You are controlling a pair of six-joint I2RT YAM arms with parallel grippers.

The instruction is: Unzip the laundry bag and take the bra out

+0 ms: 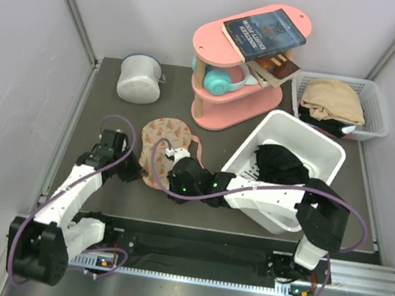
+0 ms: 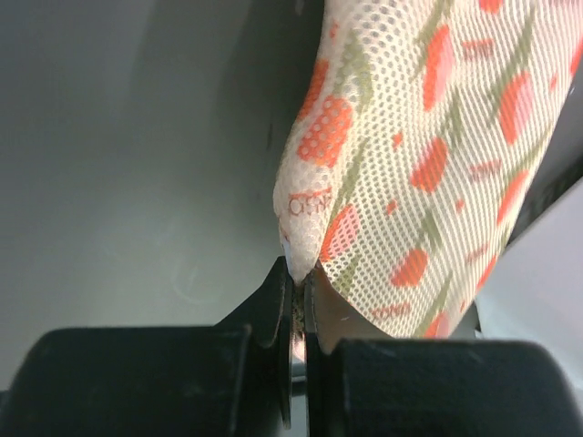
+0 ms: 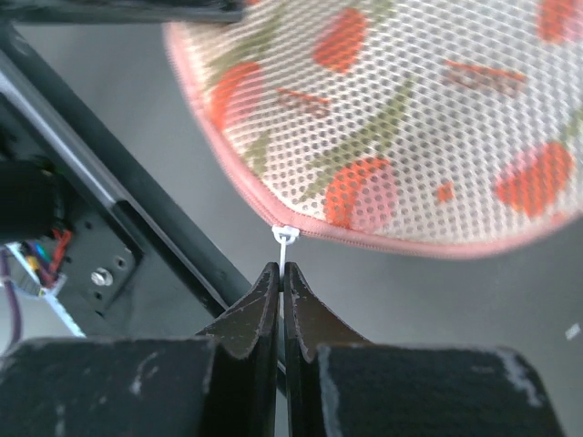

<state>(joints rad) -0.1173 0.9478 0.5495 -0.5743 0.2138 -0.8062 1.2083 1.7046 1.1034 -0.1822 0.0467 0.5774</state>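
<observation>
The laundry bag is a beige-pink mesh pouch with red and green motifs, lying on the dark table in front of the pink shelf. My left gripper is shut on the bag's left edge. My right gripper is shut on the white zipper pull, which hangs from the bag's pink zipped rim. In the top view the left gripper and the right gripper sit at the bag's near end. The zipper looks closed where it shows. The bra is hidden.
A white bin holding dark clothes stands right of the bag, under my right arm. A white slotted basket with a tan garment is at the back right. A pink shelf with books and a white-grey cylinder stand behind.
</observation>
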